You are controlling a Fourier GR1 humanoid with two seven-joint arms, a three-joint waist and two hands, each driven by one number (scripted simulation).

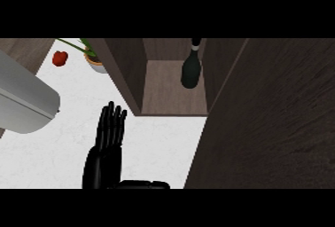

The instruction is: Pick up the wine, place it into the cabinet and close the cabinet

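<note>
A dark wine bottle (189, 71) stands upright inside the open wooden cabinet (171, 98), toward the back of its shelf. No hand touches it. The cabinet's door (262, 128) is a large dark wood panel filling the right side of the view, swung out over the counter. My left hand (104, 153) hovers over the white counter in front of the cabinet's left wall, fingers straight and pointing toward the cabinet, holding nothing. My right hand does not show anywhere.
On the white counter (46, 155) at the far left sit a red fruit (60, 58) and a small potted plant (95, 61). A rounded grey appliance (26, 102) juts in from the left edge.
</note>
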